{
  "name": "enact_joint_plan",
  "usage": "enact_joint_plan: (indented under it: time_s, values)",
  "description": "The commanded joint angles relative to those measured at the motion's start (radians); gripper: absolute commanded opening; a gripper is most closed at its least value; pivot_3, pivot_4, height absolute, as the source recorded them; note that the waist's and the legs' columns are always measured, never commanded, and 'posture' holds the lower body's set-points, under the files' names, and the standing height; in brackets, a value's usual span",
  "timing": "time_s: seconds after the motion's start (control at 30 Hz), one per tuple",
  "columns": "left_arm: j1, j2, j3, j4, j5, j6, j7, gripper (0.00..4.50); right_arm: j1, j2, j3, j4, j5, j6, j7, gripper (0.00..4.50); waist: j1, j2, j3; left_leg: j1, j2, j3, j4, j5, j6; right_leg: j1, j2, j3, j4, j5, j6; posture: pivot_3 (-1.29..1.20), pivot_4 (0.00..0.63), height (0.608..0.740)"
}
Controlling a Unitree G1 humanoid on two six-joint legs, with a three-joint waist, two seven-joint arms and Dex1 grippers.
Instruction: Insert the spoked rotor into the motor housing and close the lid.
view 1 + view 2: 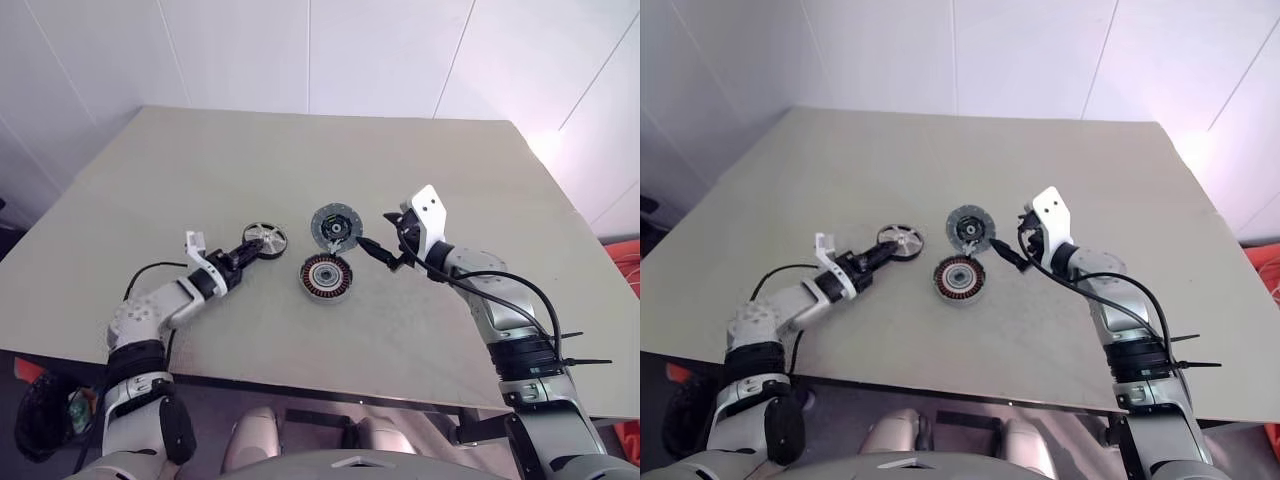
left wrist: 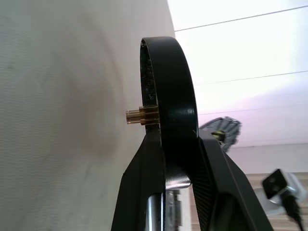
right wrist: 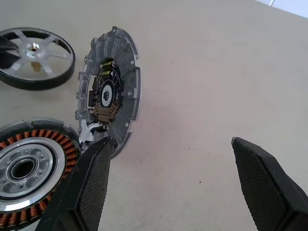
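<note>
On the beige desk [image 1: 440, 320], the copper-wound motor housing [image 1: 326, 277] is seen nearest; just beyond, the black-rimmed, silver spoked rotor [image 1: 264, 238] is pinched at its rim by the left gripper [image 1: 247, 250], and the grey lid [image 1: 335, 226] lies beside the spread right gripper [image 1: 378, 254]

Left pincer [image 1: 252, 249] is clamped on the black-rimmed round rotor with silver spoked face [image 1: 265, 237], over the beige desk [image 1: 300, 160]. Round dark housing with copper windings around a silver centre [image 1: 326, 277] lies flat just right of it. Flat grey round lid with dark centre [image 1: 335, 226] sits just behind the housing. Right pincer [image 1: 375, 251], fingers apart, is near the lid's right edge.
</note>
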Motion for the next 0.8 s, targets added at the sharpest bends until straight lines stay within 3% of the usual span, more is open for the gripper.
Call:
enact_joint_plan:
  time_s: [0.03, 0.23, 0.57, 0.8]
  values:
    - [-0.029, 0.025, 0.052, -0.025, -0.142, 0.089, 0.009, 0.40, -0.024, -0.007, -0.022, -0.018, 0.005, -0.018, 0.000, 4.50, 0.000, 0.000, 0.000, 0.000, 0.000, 0.000, 0.000, 0.000, 0.000, 0.000, 0.000, 0.000, 0.000, 0.000, 0.000, 0.00, 0.000, 0.740]
    - [-0.074, 0.025, 0.029, -0.025, -0.222, 0.155, 0.051, 0.40, -0.025, -0.007, -0.020, -0.016, 0.005, -0.018, 0.002, 4.50, 0.003, 0.000, 0.000, 0.000, 0.000, 0.000, 0.001, 0.000, 0.000, 0.001, 0.000, 0.000, 0.000, 0.000, 0.000, 0.00, 0.000, 0.740]
    - [-0.187, -0.030, -0.157, 0.068, -0.128, 0.202, -0.026, 0.40, -0.012, -0.007, -0.024, -0.032, 0.004, -0.017, -0.007, 4.50, -0.002, 0.000, 0.000, 0.000, 0.000, 0.000, 0.000, 0.000, 0.001, 0.000, 0.000, 0.000, 0.000, 0.000, 0.000, 0.00, 0.000, 0.740]
    - [-0.181, -0.025, -0.195, 0.096, -0.104, 0.259, -0.066, 0.40, 0.018, -0.018, -0.043, -0.063, 0.009, -0.006, -0.023, 4.50, 0.001, 0.000, 0.000, -0.001, 0.000, 0.000, 0.000, 0.000, 0.001, 0.000, 0.000, 0.000, 0.000, 0.000, 0.000, 0.00, 0.000, 0.740]
